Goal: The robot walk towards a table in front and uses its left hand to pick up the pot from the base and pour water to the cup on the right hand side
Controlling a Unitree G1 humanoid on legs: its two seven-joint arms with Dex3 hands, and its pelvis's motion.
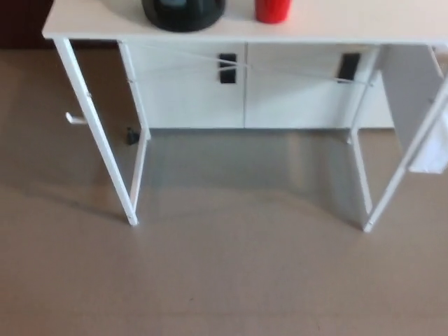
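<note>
A white table (105,24) stands ahead, its top filling the upper edge of the head view. On it, at top centre-left, sits the black round bottom of the pot on its base (183,14), cut off by the frame's edge. Just right of it stands the lower part of a red cup (272,10). Neither of my hands shows in this view.
White table legs reach the brown floor at left (98,140) and right (392,185). Behind the table is a white cabinet (245,91) with black handles. A white cloth (434,150) hangs at the right edge. Open floor lies between me and the table.
</note>
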